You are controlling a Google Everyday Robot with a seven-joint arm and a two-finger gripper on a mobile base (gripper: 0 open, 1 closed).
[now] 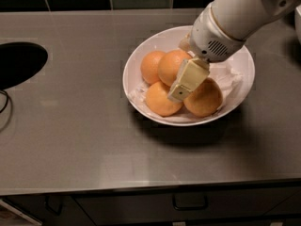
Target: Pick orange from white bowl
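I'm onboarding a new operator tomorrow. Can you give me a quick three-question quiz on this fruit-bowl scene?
1. Where is the white bowl relative to the dark opening in the counter? A) right of it B) left of it C) inside it
2. How many oranges are in the bowl?
3. True or false: the end effector hangs over the dark opening.
Key: 1 A. 2 four. 3 false; it is low over the bowl, among the oranges.
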